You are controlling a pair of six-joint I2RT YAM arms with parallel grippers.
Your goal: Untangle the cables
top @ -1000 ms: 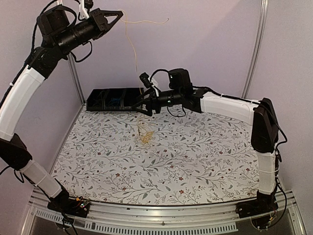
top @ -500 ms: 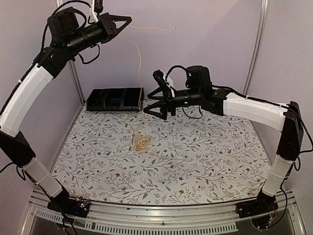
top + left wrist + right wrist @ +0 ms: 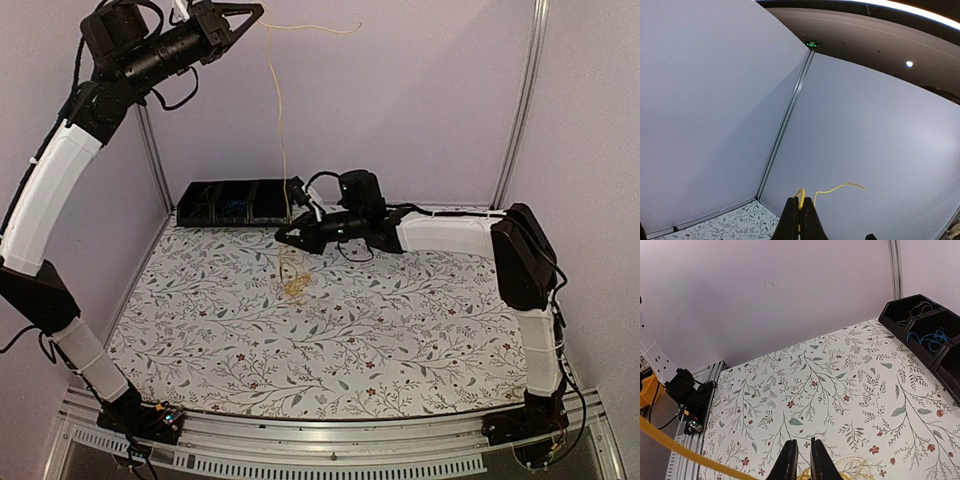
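A yellow cable (image 3: 281,140) hangs from my left gripper (image 3: 258,14), which is raised high at the back left and shut on it. In the left wrist view the fingers (image 3: 800,201) pinch the cable, and its free end (image 3: 842,187) curls off to the right. The strand drops to a small yellow tangle (image 3: 293,284) lying on the floral table (image 3: 420,310). My right gripper (image 3: 283,236) hovers low beside the hanging strand, just above the tangle. In the right wrist view its jaws (image 3: 802,444) stand a narrow slit apart over the tangle (image 3: 852,467). A blurred yellow strand (image 3: 680,450) crosses the lower left.
A black divided bin (image 3: 235,203) sits at the back left of the table; one compartment holds blue wire (image 3: 932,337) and another holds dark wire. Purple walls enclose the back and sides. The aluminium rail (image 3: 330,445) runs along the near edge.
My right gripper has moved down beside the hanging strand, and its jaws have gone from wide apart to nearly together. The left gripper has risen slightly, still holding the cable.
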